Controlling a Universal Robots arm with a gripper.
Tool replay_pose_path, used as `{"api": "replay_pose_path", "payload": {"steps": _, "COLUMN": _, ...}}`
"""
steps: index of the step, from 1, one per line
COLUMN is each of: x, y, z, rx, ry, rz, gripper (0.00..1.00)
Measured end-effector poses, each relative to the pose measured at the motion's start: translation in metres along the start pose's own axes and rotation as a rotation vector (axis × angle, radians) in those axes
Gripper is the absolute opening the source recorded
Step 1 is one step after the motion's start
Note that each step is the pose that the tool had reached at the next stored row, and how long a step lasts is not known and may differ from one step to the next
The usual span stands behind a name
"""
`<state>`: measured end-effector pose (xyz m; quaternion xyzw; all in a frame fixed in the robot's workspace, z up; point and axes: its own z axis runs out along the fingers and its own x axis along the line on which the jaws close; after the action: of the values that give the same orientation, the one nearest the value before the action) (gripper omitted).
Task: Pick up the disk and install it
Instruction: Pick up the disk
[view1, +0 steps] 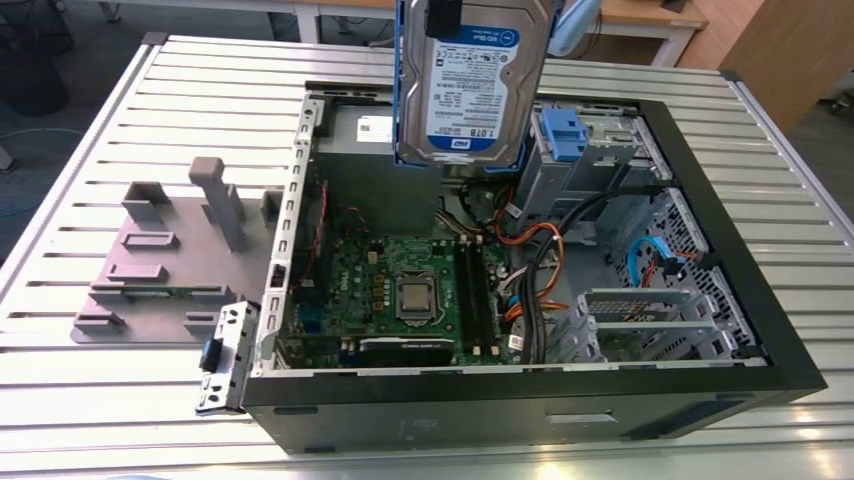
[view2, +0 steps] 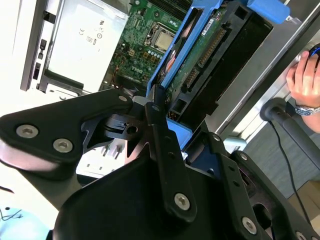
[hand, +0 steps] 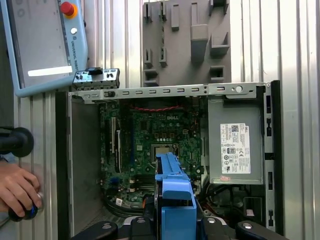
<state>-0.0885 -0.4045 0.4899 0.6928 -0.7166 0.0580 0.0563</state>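
Transfer step in hand — the end effector (view2: 177, 127) gripped the disk (view1: 470, 80) above the open case (view1: 534, 392), not yet lined up with the bay (view1: 611, 155).

exterior view high, angled down at case (view1: 534, 398); both wrist views overlook motherboard (hand: 150, 135) (view2: 145, 45).
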Motion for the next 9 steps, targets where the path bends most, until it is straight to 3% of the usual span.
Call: {"api": "replay_pose_path", "payload": {"steps": 9, "x": 0.0002, "y": 0.0000, "z": 0.0001, "rx": 0.0002, "ry": 0.0047, "rz": 0.000, "gripper": 0.36}}
